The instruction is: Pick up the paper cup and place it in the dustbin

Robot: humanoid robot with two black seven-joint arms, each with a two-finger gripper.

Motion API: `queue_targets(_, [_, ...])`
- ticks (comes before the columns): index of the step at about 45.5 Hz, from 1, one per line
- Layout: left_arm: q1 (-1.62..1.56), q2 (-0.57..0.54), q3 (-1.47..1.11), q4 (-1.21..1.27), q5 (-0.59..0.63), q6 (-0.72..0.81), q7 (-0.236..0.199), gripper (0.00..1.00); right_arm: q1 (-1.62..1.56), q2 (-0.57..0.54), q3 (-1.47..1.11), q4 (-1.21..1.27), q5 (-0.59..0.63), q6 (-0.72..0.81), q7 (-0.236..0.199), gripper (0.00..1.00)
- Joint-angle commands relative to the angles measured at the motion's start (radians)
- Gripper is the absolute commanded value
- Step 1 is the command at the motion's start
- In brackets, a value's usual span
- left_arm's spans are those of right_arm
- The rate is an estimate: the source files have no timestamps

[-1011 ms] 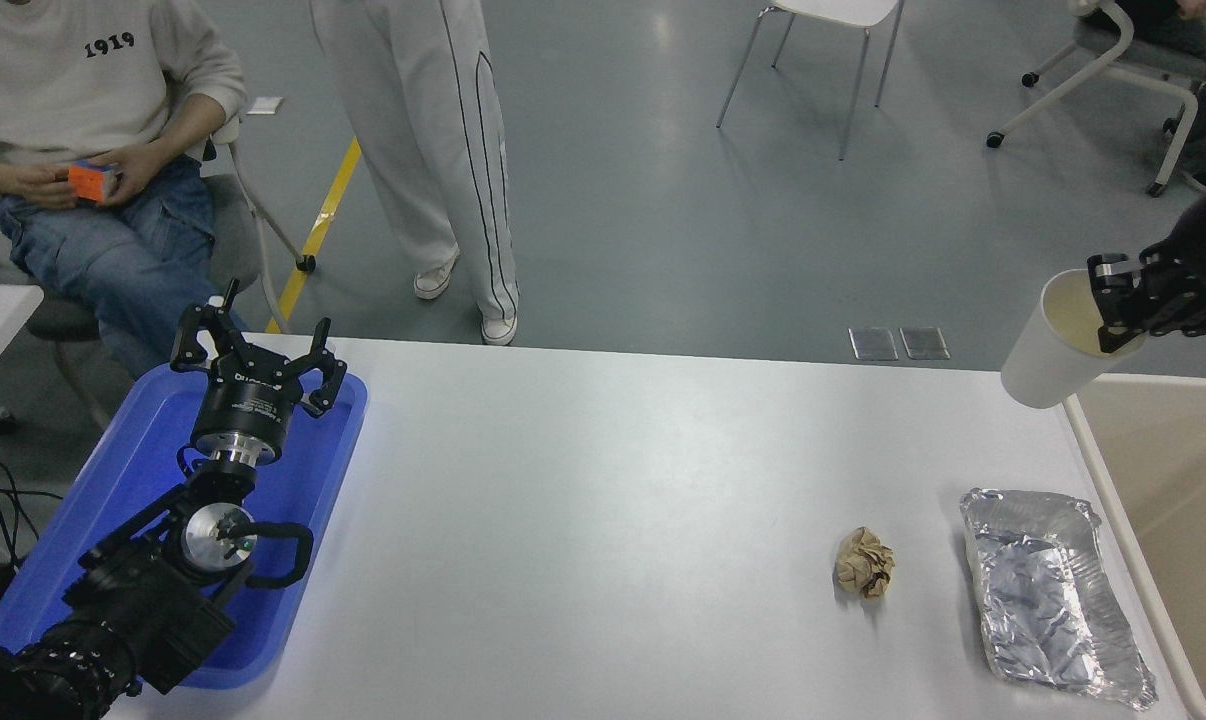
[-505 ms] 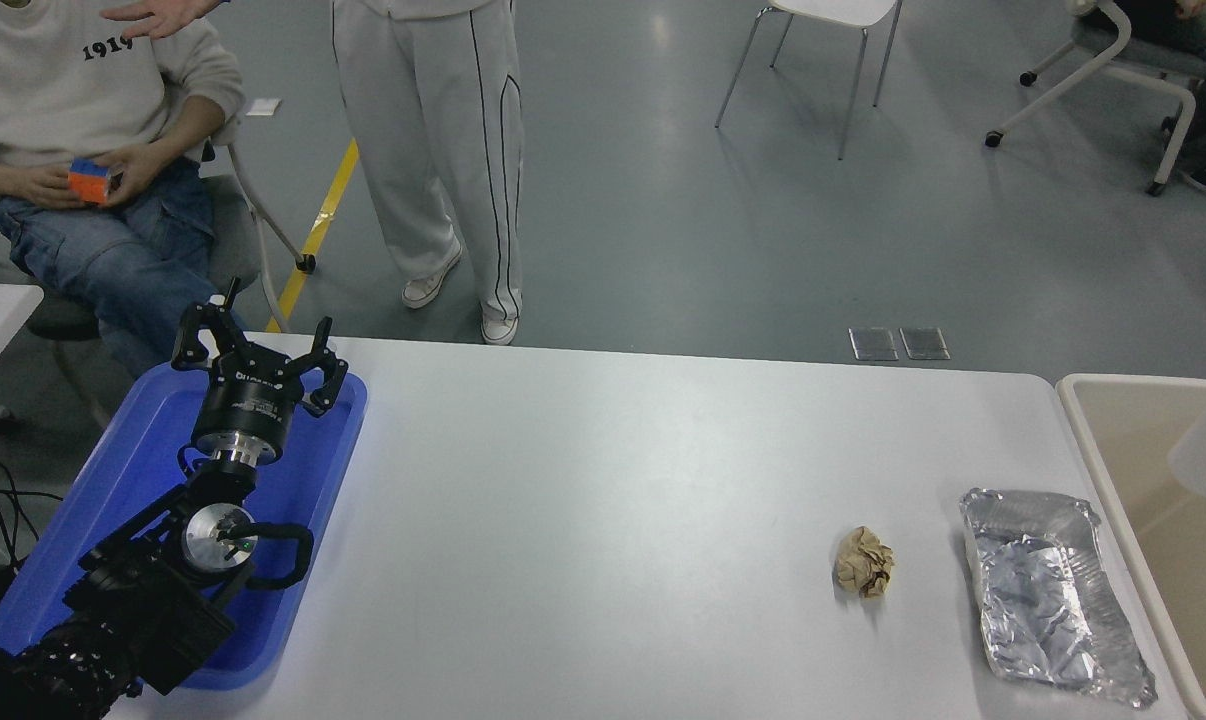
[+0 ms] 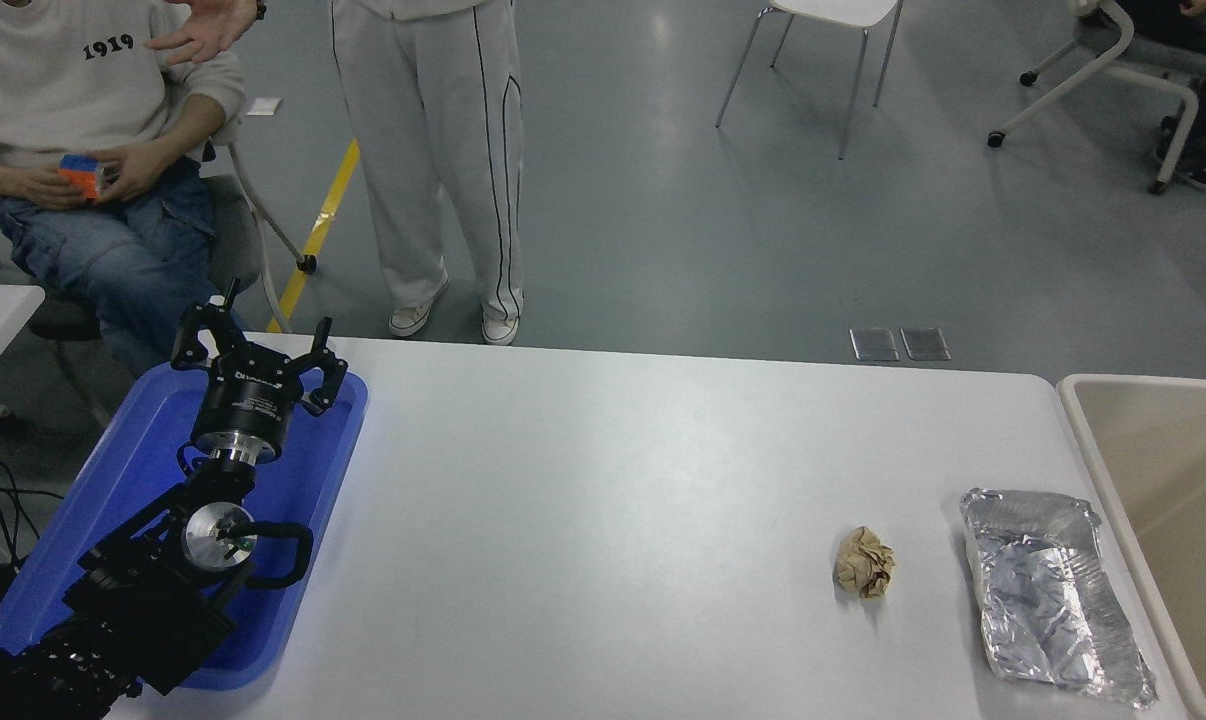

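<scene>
Left hand [image 3: 255, 345] is sitting parked over the blue tray [image 3: 83, 520] at the tabletop's left end, fingers splayed wide, gripping nothing. Right arm and its hand are lying outside the head view. The paper cup is not showing anywhere; its whereabouts and its axis cannot be told.

The dustbin [image 3: 1083, 440] is standing against the tabletop's right end: beige plastic, smooth matte inside, thick rounded cream rim, rectangular with a soft corner, long side running away from the camera, cut off by the frame.

The tabletop [image 3: 603, 480] is reading as smooth white laminate. A crinkled foil container [image 3: 1048, 595], shiny and dented, is lying just beside the bin rim, long axis roughly parallel to it. A crumpled brown paper ball [image 3: 864, 562] is resting near the foil's left.
</scene>
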Motion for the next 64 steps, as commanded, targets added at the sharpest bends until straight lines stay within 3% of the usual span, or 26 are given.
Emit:
queue_targets(1, [0.0, -0.001, 0.0, 0.0, 0.0, -0.002, 0.001, 1.0, -0.306, -0.004, 0.202, -0.129, 0.007, -0.07, 0.0, 0.0])
queue_targets(15, [0.0, -0.001, 0.0, 0.0, 0.0, -0.002, 0.001, 1.0, -0.623, 0.04, 0.406, -0.197, 0.02, -0.376, -0.003, 0.0])
queue_targets(36, [-0.001, -0.001, 0.0, 0.0, 0.0, -0.002, 0.001, 1.0, -0.869, 0.163, 0.458, -0.326, 0.211, -0.736, -0.002, 0.0])
queue_targets(64, [-0.001, -0.001, 0.0, -0.001, 0.0, -0.002, 0.001, 1.0, -1.093, 0.299, 0.637, -0.619, 0.221, -0.774, -0.003, 0.0])
